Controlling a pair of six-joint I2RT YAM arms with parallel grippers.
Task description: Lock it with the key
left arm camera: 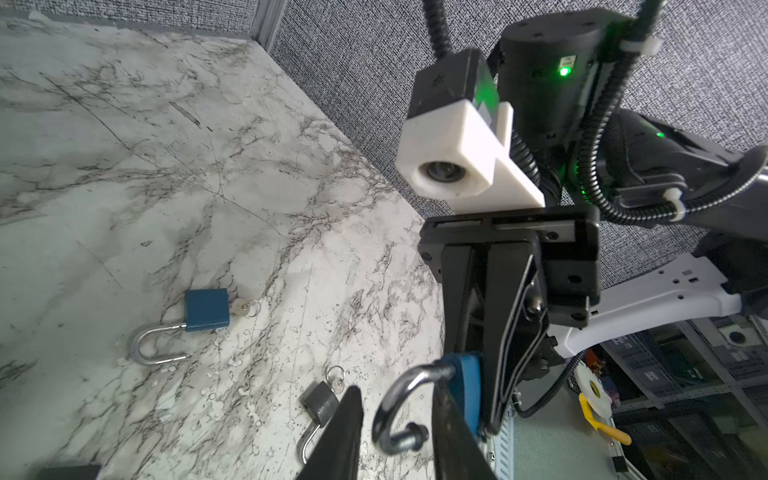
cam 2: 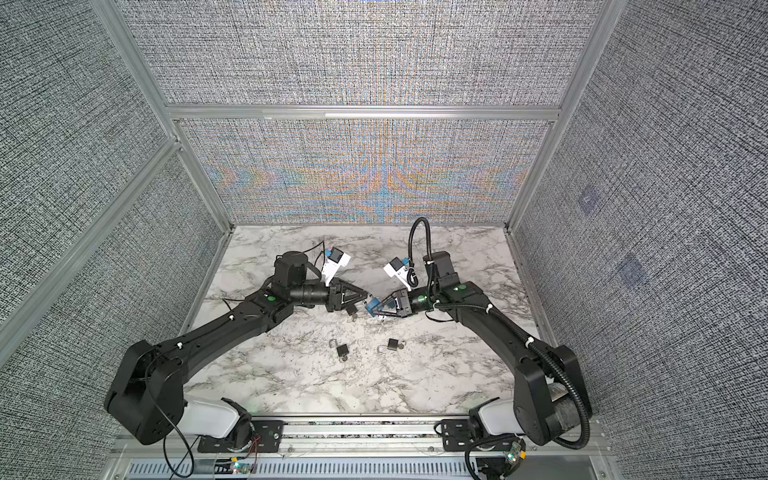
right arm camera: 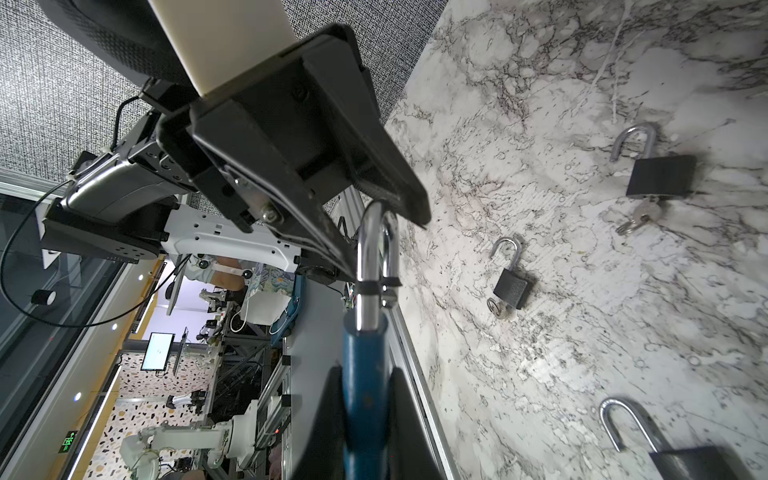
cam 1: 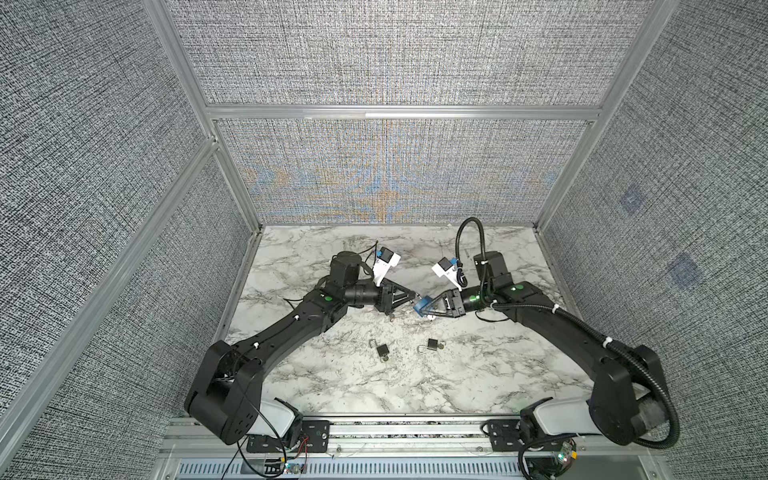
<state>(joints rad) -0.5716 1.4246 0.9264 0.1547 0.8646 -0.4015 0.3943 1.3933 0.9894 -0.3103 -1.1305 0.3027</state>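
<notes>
Two open locks lie near the front of the marble table [cam 1: 332, 386]: a black padlock [cam 1: 381, 351] and a second black padlock [cam 1: 432, 344]. Farther back, the right gripper [cam 1: 424, 307] clamps the blue padlock [right arm camera: 365, 365] above the table. The left gripper [cam 1: 412, 296] has its jaws narrowly apart astride the shackle [left arm camera: 384, 409]. A pale bit hanging below may be the key [cam 1: 430, 318].

Between the matt black plastic fingers [right arm camera: 322, 424] of the right gripper [right arm camera: 365, 386] sits a blue padlock [right arm camera: 365, 353] with a satin painted body and a mirror-bright chrome shackle [right arm camera: 370, 257]. Beyond the fingers, the tabletop [right arm camera: 540, 374] looks like smooth marble-patterned laminate with a soft sheen. The black padlocks [right arm camera: 660, 176] lying on it are matt-bodied, their bare metal polished. Far past the fingertips, the walls [cam 1: 374, 54] are coarse woven cloth set in brushed aluminium frames [cam 1: 403, 112].
</notes>
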